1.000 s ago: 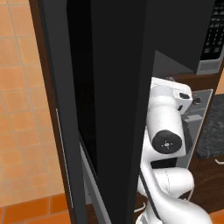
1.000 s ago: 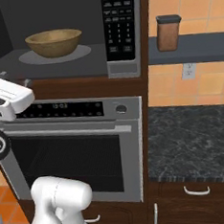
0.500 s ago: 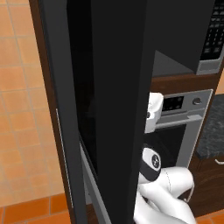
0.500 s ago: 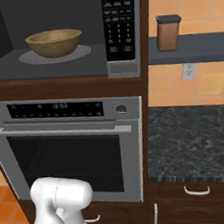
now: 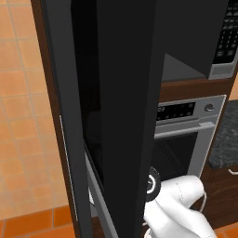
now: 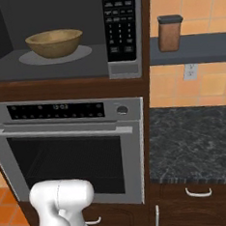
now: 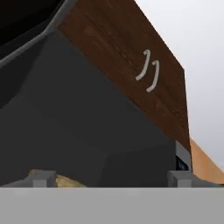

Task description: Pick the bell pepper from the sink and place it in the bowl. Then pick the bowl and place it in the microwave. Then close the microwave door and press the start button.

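Observation:
The microwave (image 6: 64, 36) stands open, and the wooden bowl (image 6: 54, 42) sits on the round plate inside it. Its keypad strip (image 6: 122, 27) is at the right. The microwave door (image 5: 125, 93) is swung wide out and shows edge-on as a tall dark panel in the left base view. My gripper (image 7: 110, 178) is open, fingertips (image 7: 42, 178) far apart with nothing between them, looking up into the dark cavity from low down. A sliver of the tan bowl (image 7: 65, 181) shows just above them. The bell pepper is hidden and the sink is out of view.
A steel wall oven (image 6: 70, 152) sits under the microwave. To the right are a dark stone counter (image 6: 194, 137) and a brown canister (image 6: 169, 32) on a shelf. Wooden cabinets with two curved handles (image 7: 148, 72) are above. My arm (image 5: 176, 200) is low behind the door.
The arm has pulled back from the microwave and dropped low, the gripper leaving the right base view and sinking behind the open door in the left one. The bowl stays inside.

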